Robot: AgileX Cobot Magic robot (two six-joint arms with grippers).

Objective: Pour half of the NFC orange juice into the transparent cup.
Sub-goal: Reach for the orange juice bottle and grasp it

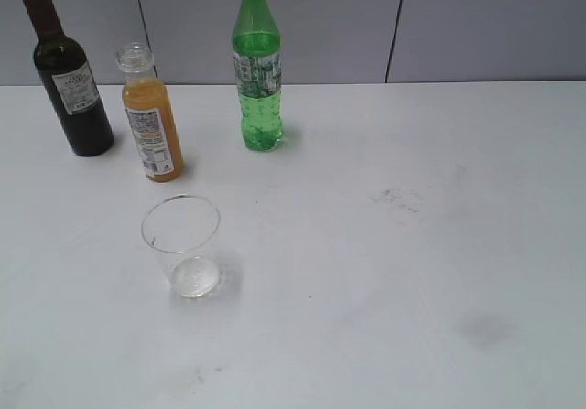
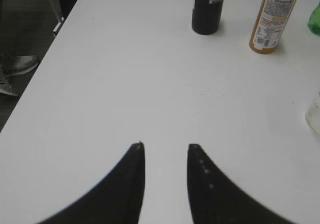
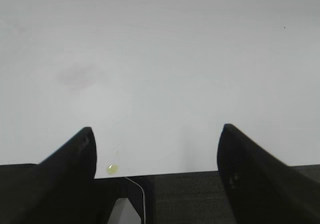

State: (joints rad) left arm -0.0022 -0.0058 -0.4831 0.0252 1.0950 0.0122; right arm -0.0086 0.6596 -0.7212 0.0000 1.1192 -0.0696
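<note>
NFC orange juice point(image 1: 153, 123) stands uncapped at upper left, transparent cup point(image 1: 183, 247) below it; left gripper point(image 2: 165, 148) slightly parted, right gripper point(image 3: 156, 133) wide apart, both empty.

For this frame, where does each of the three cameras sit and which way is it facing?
Exterior: raised, slanting down at the table; wine bottle, orange juice, green bottle, transparent cup; no arm visible.
Left wrist: behind the left gripper, jaws apart, facing the bottles.
Right wrist: behind the right gripper, jaws wide, over bare table at its edge.
Shared: exterior and left wrist both show the juice.
</note>
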